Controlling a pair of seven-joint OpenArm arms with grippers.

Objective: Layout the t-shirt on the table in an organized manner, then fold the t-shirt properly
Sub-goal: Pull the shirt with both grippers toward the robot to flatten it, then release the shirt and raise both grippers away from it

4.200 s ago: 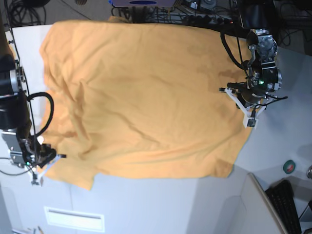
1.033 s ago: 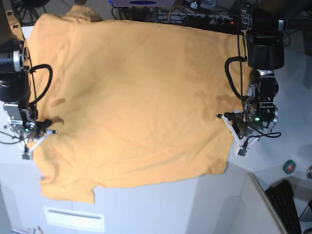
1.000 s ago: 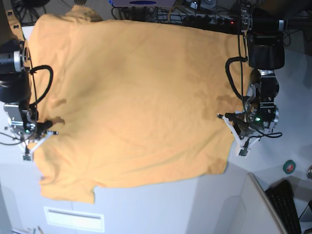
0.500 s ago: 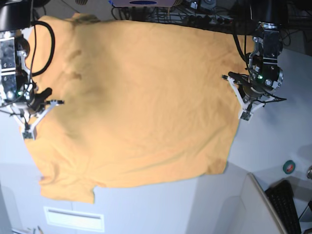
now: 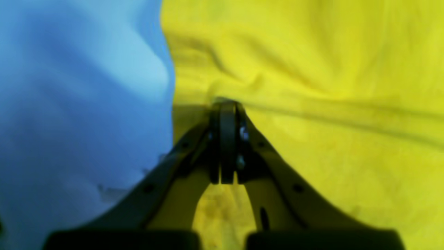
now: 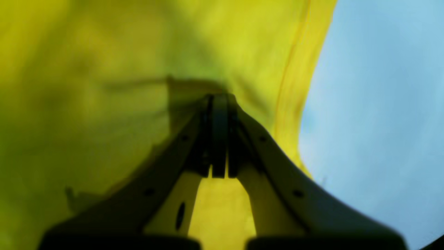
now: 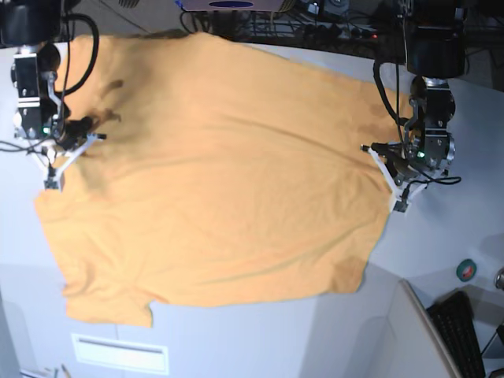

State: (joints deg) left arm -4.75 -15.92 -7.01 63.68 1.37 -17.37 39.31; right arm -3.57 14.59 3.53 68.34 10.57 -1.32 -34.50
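Both wrist views are smeared soft, so the weave of the t-shirt (image 5: pixel 329 86) melts into plain yellow, though creases still show, and no lettering or heart can be made out anywhere on it. From the base view the shirt's top edge (image 7: pixel 189 35) runs up against the frame and the clutter behind, and the cloth hides most of the table (image 7: pixel 441 236)

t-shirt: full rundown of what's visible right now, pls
The t-shirt is orange-yellow, soft cotton-looking fabric, spread almost flat over the table with shallow wrinkles. No print shows. One sleeve juts out at the lower left of the base view; the bottom edge lies on the table, short of its front. The left gripper and right gripper are each shut on opposite side edges, tenting the cloth there.
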